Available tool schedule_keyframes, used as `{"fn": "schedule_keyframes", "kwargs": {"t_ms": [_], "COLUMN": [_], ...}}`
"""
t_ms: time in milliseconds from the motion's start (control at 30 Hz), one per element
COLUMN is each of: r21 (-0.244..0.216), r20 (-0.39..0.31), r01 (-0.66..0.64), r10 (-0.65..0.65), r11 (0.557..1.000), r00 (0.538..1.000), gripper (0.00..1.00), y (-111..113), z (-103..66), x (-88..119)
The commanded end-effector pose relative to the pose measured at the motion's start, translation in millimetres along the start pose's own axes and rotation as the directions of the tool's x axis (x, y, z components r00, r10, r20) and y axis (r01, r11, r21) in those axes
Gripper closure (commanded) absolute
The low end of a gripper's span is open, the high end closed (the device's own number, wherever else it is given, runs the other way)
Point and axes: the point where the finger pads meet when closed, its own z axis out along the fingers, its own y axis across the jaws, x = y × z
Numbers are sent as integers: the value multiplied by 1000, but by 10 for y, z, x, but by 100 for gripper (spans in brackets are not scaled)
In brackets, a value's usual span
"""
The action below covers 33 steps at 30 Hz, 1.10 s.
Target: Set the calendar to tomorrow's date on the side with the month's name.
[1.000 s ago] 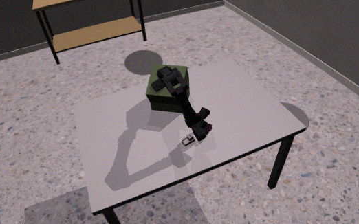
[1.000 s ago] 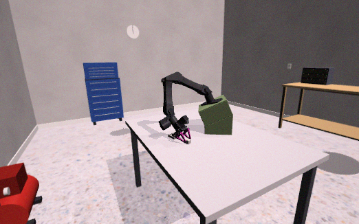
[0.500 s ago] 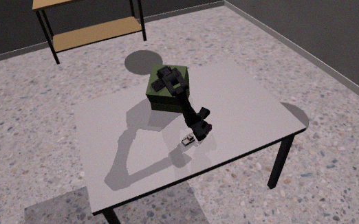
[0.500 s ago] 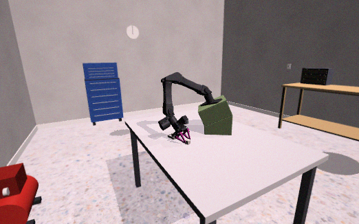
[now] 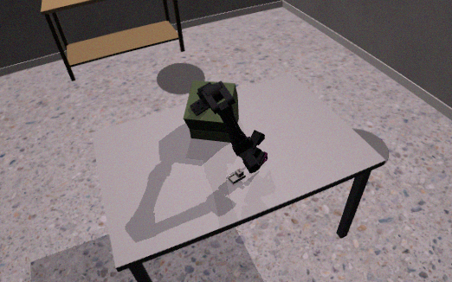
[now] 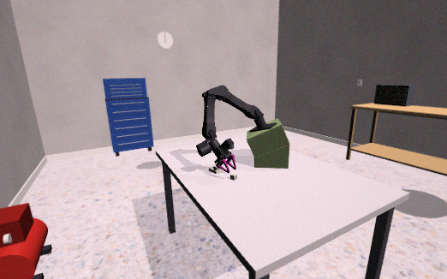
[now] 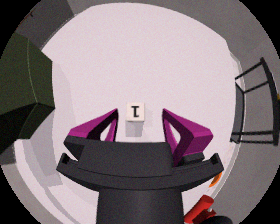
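Note:
My gripper (image 7: 140, 112) (image 6: 225, 164) (image 5: 253, 168) is open, low over the table (image 5: 305, 130) (image 6: 301, 201). In the wrist view a small white cube (image 7: 135, 112) with a black "1" on its top face lies between the spread magenta fingers, which stand clear of it on both sides. The cube (image 6: 234, 176) rests on the table top just in front of the fingers. The small calendar tray (image 5: 235, 177) (image 6: 213, 169) lies on the table beside the gripper; its contents are too small to read.
The arm's green base box (image 5: 211, 112) (image 6: 268, 143) stands at the back of the table. A wooden shelf (image 5: 119, 39) (image 6: 408, 128), a blue drawer cabinet (image 6: 128, 113) and a red machine (image 6: 12, 240) stand on the floor around the table.

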Motion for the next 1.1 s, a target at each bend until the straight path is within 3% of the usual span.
{"fn": "schedule_keyframes", "kwargs": {"t_ms": [0, 300, 633, 733, 867, 933, 1067], "r21": [-5, -5, -6, -12, -15, -15, -5], "r20": [17, 17, 12, -38, -161, -161, -237], "r01": [-4, -4, -4, -3, -3, -3, -4], "r10": [4, 4, 4, 2, 0, 0, 2], "r11": [1000, 1000, 1000, 1000, 1000, 1000, 1000], "r00": [1000, 1000, 1000, 999, 987, 987, 972], "gripper": [36, 36, 36, 36, 36, 36, 36], "y": [7, 4, 5, 10, 10, 10, 2], "z": [-82, -233, -249, -239, -234, -234, -245], "x": [-129, -274, -292, -297, -308, -308, -316]}}
